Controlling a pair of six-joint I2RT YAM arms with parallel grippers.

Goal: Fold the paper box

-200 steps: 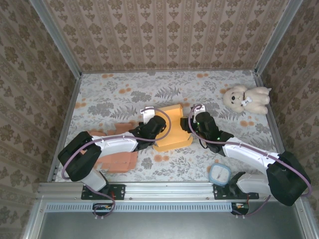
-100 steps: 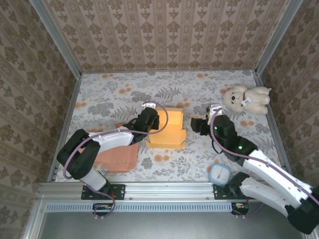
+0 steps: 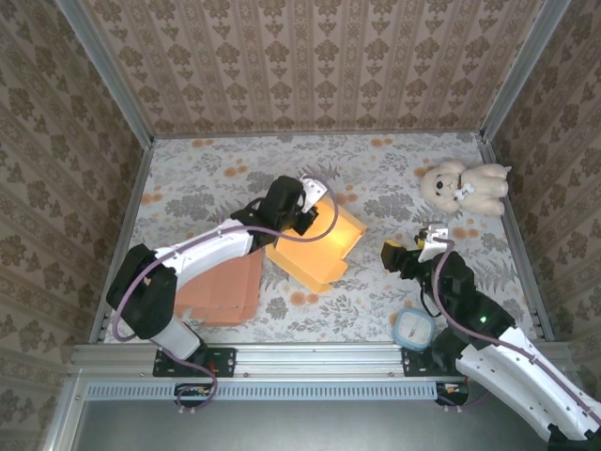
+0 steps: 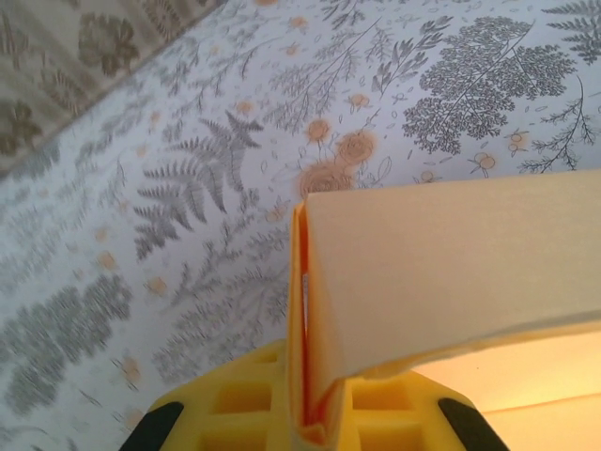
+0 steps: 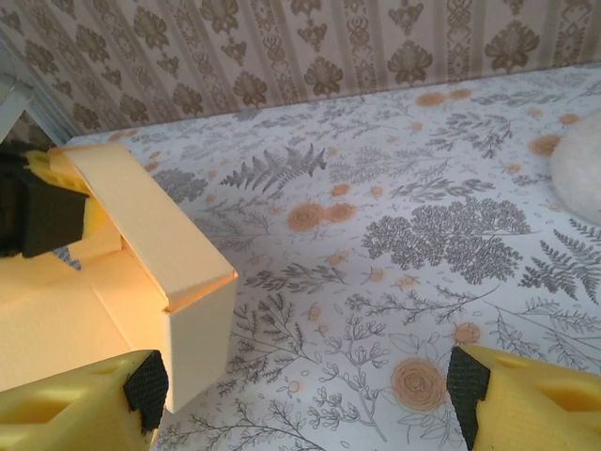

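Clamped with left gripper (image 3: 300, 202) on paper box (image 3: 315, 249) wall; spread wide, empty at right gripper (image 3: 406, 254), apart from box. Could spring open at unsupported flap or pivot under one-sided pinch.

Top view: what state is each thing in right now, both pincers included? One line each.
Box: partly folded, top open, one wall clamped.
Left pincer: shut on the box wall.
Right pincer: open, apart from the box.
Sheet: flat, unfolded.
Teddy: lying down, untouched.
Tub: upright, lid apparently on.
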